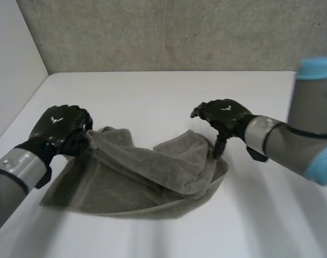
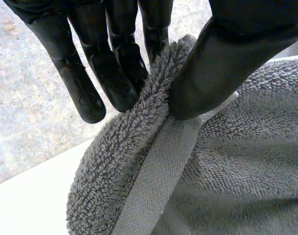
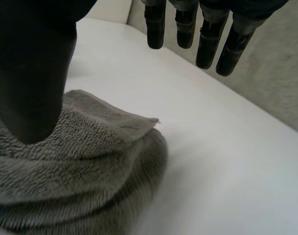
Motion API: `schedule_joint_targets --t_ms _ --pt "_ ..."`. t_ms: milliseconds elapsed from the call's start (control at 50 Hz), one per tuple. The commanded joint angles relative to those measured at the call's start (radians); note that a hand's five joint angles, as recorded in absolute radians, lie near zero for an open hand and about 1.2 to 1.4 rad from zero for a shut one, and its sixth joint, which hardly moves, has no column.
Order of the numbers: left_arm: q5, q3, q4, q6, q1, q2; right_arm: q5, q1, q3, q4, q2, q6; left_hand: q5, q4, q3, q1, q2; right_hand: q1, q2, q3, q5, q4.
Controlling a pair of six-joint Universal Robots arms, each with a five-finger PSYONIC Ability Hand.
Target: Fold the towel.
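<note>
Pinching the hem between thumb & fingers, left hand (image 1: 61, 126) holds the left edge of the grey towel (image 1: 147, 172), right hand (image 1: 225, 115) spread over its right corner (no grip), cloth rumpled mid white table (image 1: 168, 94): fold prob. barely begun.

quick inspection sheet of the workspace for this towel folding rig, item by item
surface: white table, bare around the cloth
job's things: grey towel, bunched and partly doubled over, not neatly folded
clutter: nothing seen
hands: left hand pinches the towel's hemmed edge between thumb and fingers, at the cloth's left side; right hand open, fingers straight, at the towel's right corner
cables: nothing seen
surroundings: grey concrete wall behind the table, pale panel along its left side
</note>
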Motion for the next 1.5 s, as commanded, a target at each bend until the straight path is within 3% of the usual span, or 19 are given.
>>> schedule_joint_targets --t_ms 20,140,200,220,240,280,460,520,560,660,740,900,940,960,1000,1080,1120,1280,1500 --pt "0.070 -0.073 -0.002 -0.002 0.087 0.077 -0.008 0.045 -0.395 0.237 0.295 -0.015 0.107 0.037 0.075 0.142 0.069 0.060 0.047 0.048 0.059 0.036" --pt "0.089 -0.090 -0.002 -0.002 0.122 0.103 -0.016 0.060 -0.573 0.388 0.443 -0.107 0.107 0.037 0.075 0.142 0.069 0.125 0.112 0.113 0.124 0.101" --pt "0.089 -0.082 0.000 -0.002 0.124 0.103 -0.016 0.071 -0.641 0.460 0.492 -0.187 0.107 0.037 0.075 0.142 0.069 0.321 0.309 0.309 0.321 0.298" --pt "0.089 -0.082 0.000 -0.002 0.124 0.103 -0.013 0.071 -0.659 0.480 0.498 -0.213 0.107 0.037 0.075 0.142 0.069 0.536 0.524 0.524 0.536 0.513" --pt "0.089 -0.078 0.001 -0.002 0.125 0.103 -0.013 0.071 -0.659 0.480 0.498 -0.213 0.107 0.037 0.075 0.142 0.069 0.538 0.526 0.527 0.538 0.515" --pt "0.089 -0.070 0.006 -0.002 0.128 0.103 -0.016 0.073 -0.685 0.485 0.486 -0.228 0.107 0.037 0.075 0.142 0.069 1.157 1.144 1.145 1.156 1.134" --pt "0.075 0.132 0.145 -0.044 0.121 0.004 0.024 0.073 -0.877 0.252 0.399 -0.055 0.107 0.037 0.075 0.142 0.069 1.160 1.147 1.148 1.159 1.137" --pt "0.069 0.300 0.197 -0.089 0.099 -0.070 0.090 0.073 -0.985 0.098 0.371 0.074 0.107 0.037 0.075 0.142 0.069 1.160 1.147 1.148 1.159 1.137" --pt "0.066 0.401 0.216 -0.111 0.084 -0.104 0.200 0.071 -1.050 -0.045 0.338 0.161 0.107 0.037 0.075 0.142 0.069 1.160 1.147 1.148 1.159 1.137" --pt "-0.019 0.721 0.245 -0.154 0.067 -0.209 0.359 0.070 -1.049 -0.213 0.284 0.223 0.107 0.037 0.075 0.142 0.069 1.160 1.147 1.148 1.159 1.137" --pt "-0.126 0.934 0.245 -0.207 0.067 -0.267 0.378 0.070 -1.012 -0.215 0.267 0.223 0.107 0.037 0.075 0.142 0.069 1.160 1.147 1.148 1.159 1.137" --pt "-0.080 0.738 0.253 -0.324 0.087 -0.259 0.220 0.053 -0.784 -0.089 0.186 0.230 0.107 0.037 0.075 0.142 0.069 1.160 1.147 1.148 1.159 1.137" --pt "-0.047 0.664 0.263 -0.324 0.096 -0.258 0.087 0.033 -0.643 -0.068 0.140 0.217 0.107 0.037 0.075 0.142 0.069 1.160 1.147 1.148 1.159 1.137" --pt "-0.046 0.663 0.263 -0.324 0.096 -0.258 0.087 0.033 -0.642 -0.067 0.139 0.217 0.107 0.037 0.075 0.142 0.069 1.160 1.147 1.148 1.159 1.137" --pt "0.050 0.500 0.300 -0.322 0.133 -0.258 -0.052 0.011 -0.499 -0.040 0.115 0.175 0.107 0.037 0.075 0.142 0.069 1.160 1.147 1.148 1.159 1.137" --pt "0.162 0.335 0.366 -0.321 0.182 -0.258 -0.139 0.011 -0.352 -0.005 0.103 0.087 0.107 0.037 0.075 0.142 0.069 1.160 1.147 1.148 1.159 1.137" --pt "0.274 0.197 0.443 -0.319 0.226 -0.268 -0.140 0.010 -0.276 0.009 0.093 0.026 0.107 0.037 0.075 0.142 0.069 1.160 1.147 1.148 1.159 1.137" --pt "0.441 0.008 0.581 -0.319 0.297 -0.287 -0.125 0.002 0.069 -0.020 0.023 -0.179 0.107 0.037 0.075 0.142 0.069 1.160 1.147 1.148 1.159 1.137" --pt "0.449 0.007 0.550 -0.321 0.386 -0.235 -0.113 -0.004 0.270 -0.113 -0.140 -0.176 0.107 0.037 0.075 0.142 0.069 1.160 1.147 1.148 1.159 1.137"
